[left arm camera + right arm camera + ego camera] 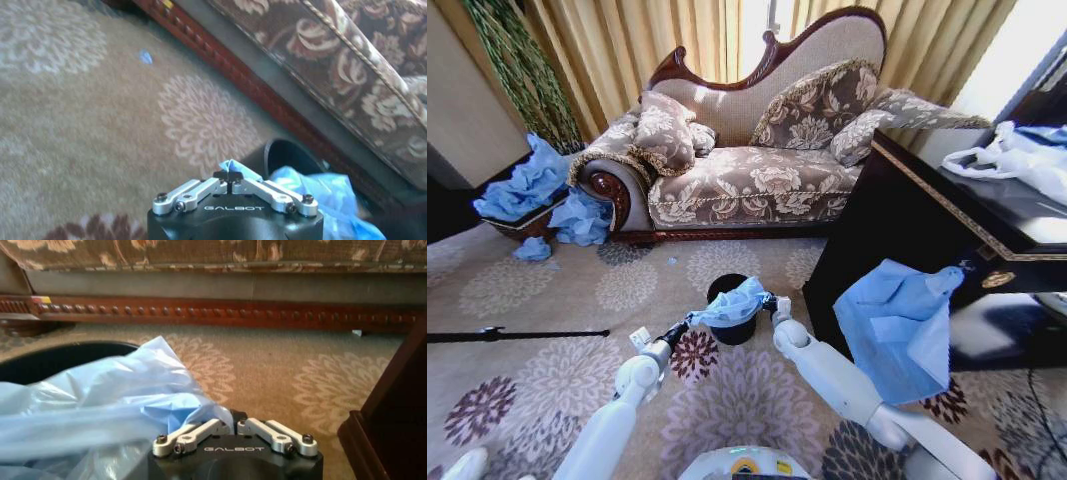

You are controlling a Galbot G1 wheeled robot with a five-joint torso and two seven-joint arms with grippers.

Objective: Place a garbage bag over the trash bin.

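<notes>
Nearest, the two white arms reach forward over the flowered carpet (547, 300). The left gripper (689, 324) pinches the left edge of the garbage bag (730, 303), its fingers closed tight on a fold of blue plastic. The right gripper (767, 302) clamps the bag's right edge, fingers likewise closed on the film. Between them the light-blue bag hangs stretched just above the trash bin (732, 330), which stands on the carpet with part of its black rim uncovered. To the right, a larger blue sheet (897, 325) hangs from the dark cabinet (907, 215). Farther off stands the patterned sofa (747, 185).
</notes>
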